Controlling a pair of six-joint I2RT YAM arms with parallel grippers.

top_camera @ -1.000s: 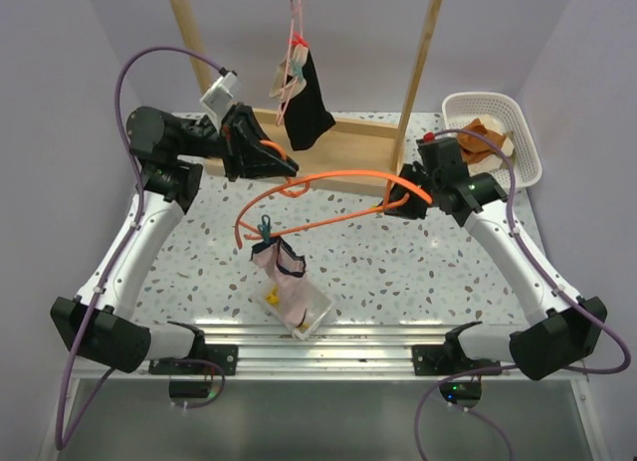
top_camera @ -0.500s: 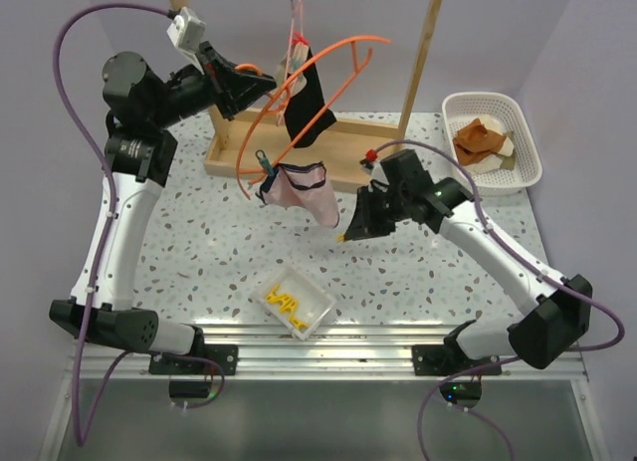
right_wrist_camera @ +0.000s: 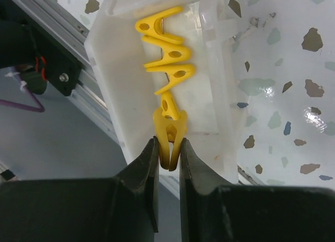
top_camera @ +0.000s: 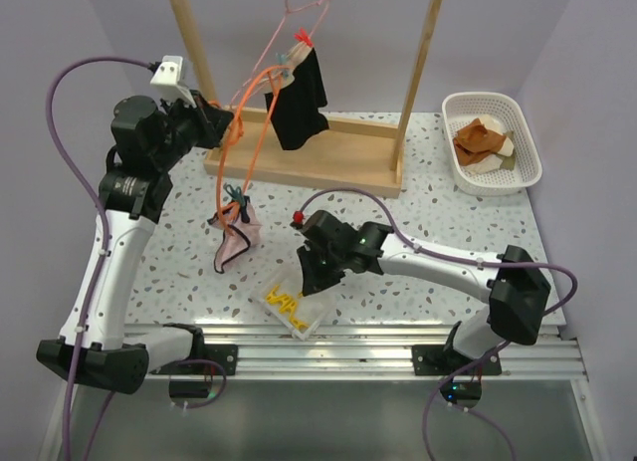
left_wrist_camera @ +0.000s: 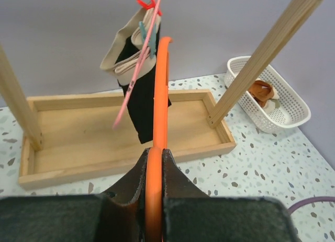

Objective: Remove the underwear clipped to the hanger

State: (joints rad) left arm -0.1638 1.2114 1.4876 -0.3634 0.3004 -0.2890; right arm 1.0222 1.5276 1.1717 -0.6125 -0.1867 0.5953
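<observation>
Underwear's dangling in the top view: pink pair (top_camera: 236, 240) limp by its teal peg (top_camera: 235, 194), black pair (top_camera: 297, 103) on the rack (top_camera: 418, 83). Left wrist: left gripper (left_wrist_camera: 155, 156) is clamping the orange hanger (left_wrist_camera: 160, 85). Right wrist: right gripper (right_wrist_camera: 168, 145) is pinching a yellow clip (right_wrist_camera: 169, 128). Light, floppy cloth; I'd be grabbing beside the peg.

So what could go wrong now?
The yellow clip in the right gripper hangs near the edge of the clear tray, so it might drop outside. The orange hanger in the left gripper reaches close to the pink hanger holding the black underwear and could snag it. The pink underwear dangles from it and may swing.
</observation>
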